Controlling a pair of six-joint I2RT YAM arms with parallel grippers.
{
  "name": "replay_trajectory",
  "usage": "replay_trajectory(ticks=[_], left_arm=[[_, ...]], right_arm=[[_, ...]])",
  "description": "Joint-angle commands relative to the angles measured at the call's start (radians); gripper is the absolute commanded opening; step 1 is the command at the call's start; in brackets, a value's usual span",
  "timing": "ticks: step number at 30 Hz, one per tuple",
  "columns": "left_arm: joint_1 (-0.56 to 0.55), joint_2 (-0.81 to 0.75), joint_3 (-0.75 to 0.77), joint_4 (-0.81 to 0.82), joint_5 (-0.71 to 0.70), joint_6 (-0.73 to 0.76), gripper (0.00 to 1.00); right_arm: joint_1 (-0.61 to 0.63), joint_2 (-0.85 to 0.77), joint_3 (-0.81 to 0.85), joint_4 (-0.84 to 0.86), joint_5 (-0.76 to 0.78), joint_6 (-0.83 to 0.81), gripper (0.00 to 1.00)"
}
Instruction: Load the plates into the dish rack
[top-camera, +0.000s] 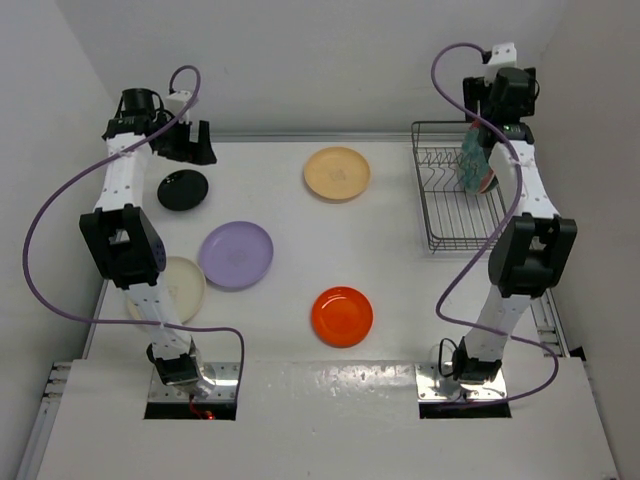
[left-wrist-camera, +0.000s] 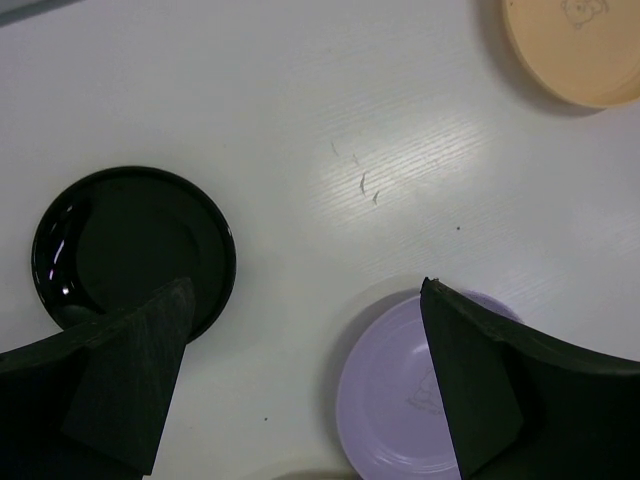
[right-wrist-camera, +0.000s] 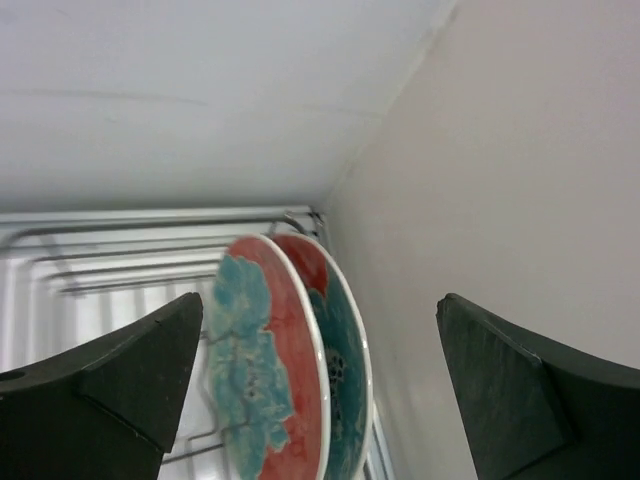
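Note:
Two red plates with teal flowers (top-camera: 474, 166) stand on edge side by side in the grey wire dish rack (top-camera: 440, 215) at the back right. My right gripper (top-camera: 480, 128) hangs open just above them; in the right wrist view both plates (right-wrist-camera: 270, 380) show between its spread fingers (right-wrist-camera: 130, 385). My left gripper (top-camera: 190, 150) is open and empty above the small black plate (top-camera: 183, 189), which also shows in the left wrist view (left-wrist-camera: 130, 245). The lavender plate (top-camera: 236, 254), tan-yellow plate (top-camera: 337, 173), orange plate (top-camera: 342, 316) and cream plate (top-camera: 185, 290) lie flat on the table.
White walls close in the table at the back and both sides; the rack stands against the right wall (right-wrist-camera: 520, 180). The left arm (top-camera: 125, 240) partly covers the cream plate. The rack's near slots (top-camera: 455, 225) hold nothing.

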Motion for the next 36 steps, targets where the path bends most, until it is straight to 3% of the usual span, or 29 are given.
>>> replay_trajectory(ticks=[1, 5, 10, 12, 13, 16, 17, 18, 19, 20, 23, 30, 36], left_arm=[[-0.014, -0.071, -0.039, -0.011, -0.041, 0.057, 1.00], [-0.060, -0.110, -0.125, -0.021, -0.185, 0.140, 1.00], [-0.083, -0.179, -0.277, -0.031, -0.221, 0.164, 0.99], [-0.083, -0.209, -0.309, -0.031, -0.230, 0.164, 0.99], [-0.083, -0.219, -0.337, -0.031, -0.230, 0.164, 0.99], [-0.083, -0.243, -0.377, -0.031, -0.248, 0.174, 0.97], [-0.083, -0.255, -0.407, -0.031, -0.248, 0.174, 0.97], [-0.083, -0.255, -0.424, -0.031, -0.263, 0.174, 0.96], [-0.083, -0.266, -0.444, -0.031, -0.285, 0.174, 0.96], [-0.083, -0.277, -0.487, -0.022, -0.299, 0.174, 0.95], [-0.083, -0.289, -0.584, -0.022, -0.365, 0.174, 0.94], [-0.083, -0.448, -0.788, 0.022, -0.468, 0.183, 0.92], [-0.034, -0.557, -0.860, 0.035, -0.458, 0.183, 0.92]], right_arm=[[0.056, -0.124, 0.056, -0.087, -0.117, 0.064, 0.99], [0.100, -0.211, -0.006, -0.190, -0.406, 0.185, 0.99], [0.186, -0.277, -0.137, -0.210, -0.509, 0.350, 0.99], [0.189, -0.312, -0.253, -0.158, -0.530, 0.462, 0.85], [0.189, -0.320, -0.303, -0.149, -0.553, 0.504, 0.63], [0.205, -0.329, -0.382, -0.135, -0.584, 0.604, 0.20], [0.231, -0.328, -0.400, -0.152, -0.585, 0.618, 0.20], [0.241, -0.320, -0.405, -0.176, -0.581, 0.637, 0.25], [0.267, -0.313, -0.409, -0.186, -0.579, 0.643, 0.38], [0.284, -0.311, -0.414, -0.207, -0.578, 0.649, 0.70], [0.346, -0.308, -0.473, -0.204, -0.579, 0.683, 0.99], [0.456, -0.297, -0.592, -0.236, -0.555, 0.701, 0.99], [0.530, -0.260, -0.604, -0.247, -0.593, 0.694, 0.99]])
